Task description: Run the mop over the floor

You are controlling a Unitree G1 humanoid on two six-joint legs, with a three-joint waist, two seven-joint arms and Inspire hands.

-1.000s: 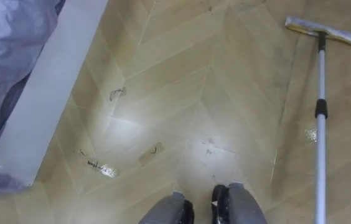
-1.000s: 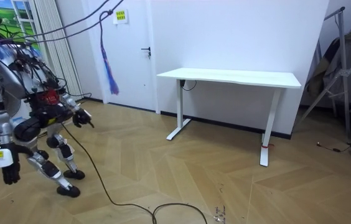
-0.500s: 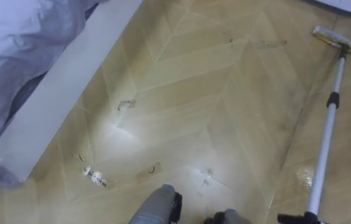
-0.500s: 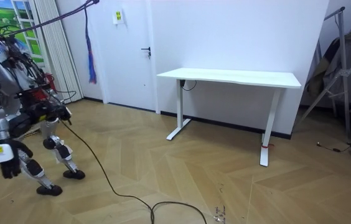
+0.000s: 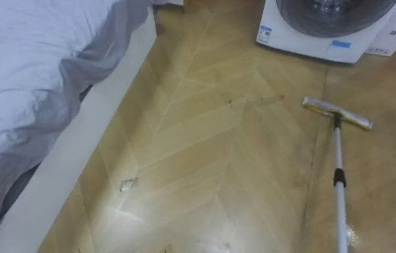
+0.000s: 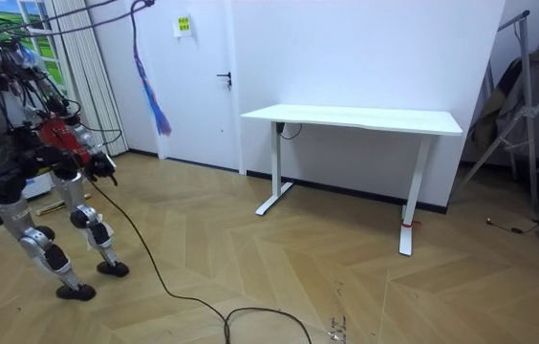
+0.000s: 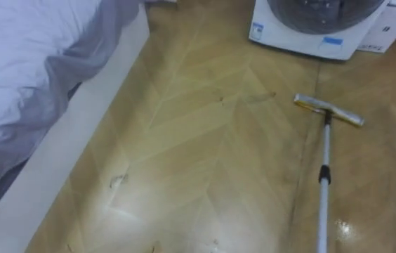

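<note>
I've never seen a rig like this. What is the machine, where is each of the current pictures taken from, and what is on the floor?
The machine is a humanoid robot that walks on two legs. The room view comes from a camera standing some way off. It shows the robot at that view's left, on a wooden floor, apart from a white desk.

The two eye views come from a stereo camera on the robot's head, looking down, so both show the same patch of floor. On the robot's left is a bed with a pale sheet, and ahead is a white appliance. On the right is a mop with its flat head on the floor. Its pole runs off the lower edge, so what holds it cannot be told. A small scrap lies near the bed.
</note>
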